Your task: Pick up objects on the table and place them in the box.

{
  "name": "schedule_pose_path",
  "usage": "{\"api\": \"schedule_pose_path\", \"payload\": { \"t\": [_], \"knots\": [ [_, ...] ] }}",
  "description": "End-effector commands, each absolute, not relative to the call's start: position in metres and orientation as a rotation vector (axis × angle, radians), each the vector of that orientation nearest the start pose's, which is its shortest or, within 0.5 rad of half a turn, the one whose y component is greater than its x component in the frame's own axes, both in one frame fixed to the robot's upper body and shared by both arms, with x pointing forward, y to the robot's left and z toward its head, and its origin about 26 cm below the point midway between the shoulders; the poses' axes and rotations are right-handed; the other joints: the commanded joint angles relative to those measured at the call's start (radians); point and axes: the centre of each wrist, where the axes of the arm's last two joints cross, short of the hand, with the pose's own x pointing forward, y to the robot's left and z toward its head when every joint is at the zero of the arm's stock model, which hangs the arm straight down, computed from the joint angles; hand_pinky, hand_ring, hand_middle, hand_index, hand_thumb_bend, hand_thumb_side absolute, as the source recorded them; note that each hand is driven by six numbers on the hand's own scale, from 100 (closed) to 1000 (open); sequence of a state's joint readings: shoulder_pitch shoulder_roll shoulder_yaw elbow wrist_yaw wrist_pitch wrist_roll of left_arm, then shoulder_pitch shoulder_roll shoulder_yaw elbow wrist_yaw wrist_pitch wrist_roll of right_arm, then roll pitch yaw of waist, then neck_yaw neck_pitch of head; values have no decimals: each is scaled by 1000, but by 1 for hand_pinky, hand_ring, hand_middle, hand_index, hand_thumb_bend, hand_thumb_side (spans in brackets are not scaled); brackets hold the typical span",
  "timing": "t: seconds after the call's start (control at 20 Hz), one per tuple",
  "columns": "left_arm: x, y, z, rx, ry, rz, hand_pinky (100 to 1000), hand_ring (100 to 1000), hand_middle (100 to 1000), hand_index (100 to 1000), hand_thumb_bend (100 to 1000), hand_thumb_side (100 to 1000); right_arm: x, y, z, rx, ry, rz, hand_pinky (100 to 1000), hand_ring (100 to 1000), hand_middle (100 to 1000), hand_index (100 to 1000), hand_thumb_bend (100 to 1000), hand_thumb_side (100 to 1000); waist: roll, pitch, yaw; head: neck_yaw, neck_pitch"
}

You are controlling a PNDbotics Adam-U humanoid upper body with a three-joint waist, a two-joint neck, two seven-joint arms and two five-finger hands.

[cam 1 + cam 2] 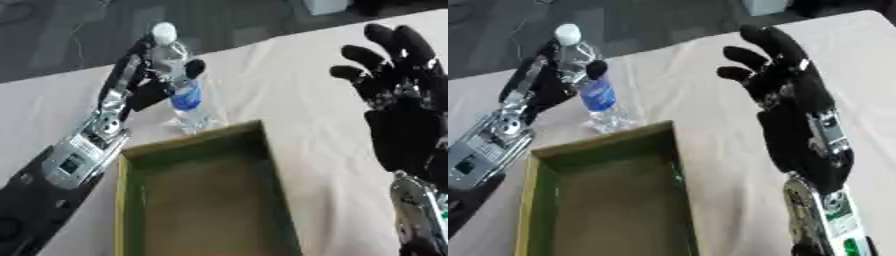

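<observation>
A clear water bottle (185,92) with a white cap and a blue label stands tilted just beyond the far edge of the box (278,175). My left hand (144,85) has its fingers and thumb curled round the bottle's upper half. The box is a shallow open cardboard tray with green inner walls, and nothing lies inside it. My right hand (794,107) is raised over the table to the right of the box, open with fingers spread, holding nothing.
The table (289,75) carries a pale cloth. Its far edge runs diagonally across the top of the views, with dark floor beyond. A pale object (765,6) sits off the table at the top.
</observation>
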State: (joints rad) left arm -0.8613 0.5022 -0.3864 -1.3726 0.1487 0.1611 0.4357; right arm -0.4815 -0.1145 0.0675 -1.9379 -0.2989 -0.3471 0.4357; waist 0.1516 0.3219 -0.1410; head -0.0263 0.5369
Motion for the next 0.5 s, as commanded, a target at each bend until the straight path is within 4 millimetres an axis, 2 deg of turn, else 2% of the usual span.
{"api": "schedule_pose_path", "payload": {
  "t": [0.05, 0.5],
  "knots": [
    [423, 204, 237, 397, -2071, -271, 697, 687, 1000, 923, 800, 671, 318, -188, 231, -817, 3243, -802, 820, 866, 900, 937, 100, 828, -7, -14, -2, -7, 3],
    [426, 198, 235, 337, -2123, -136, 662, 659, 1000, 914, 825, 634, 317, -187, 233, -822, 3234, -799, 820, 866, 900, 936, 100, 826, -8, -7, -9, -1, 1]
  ]
}}
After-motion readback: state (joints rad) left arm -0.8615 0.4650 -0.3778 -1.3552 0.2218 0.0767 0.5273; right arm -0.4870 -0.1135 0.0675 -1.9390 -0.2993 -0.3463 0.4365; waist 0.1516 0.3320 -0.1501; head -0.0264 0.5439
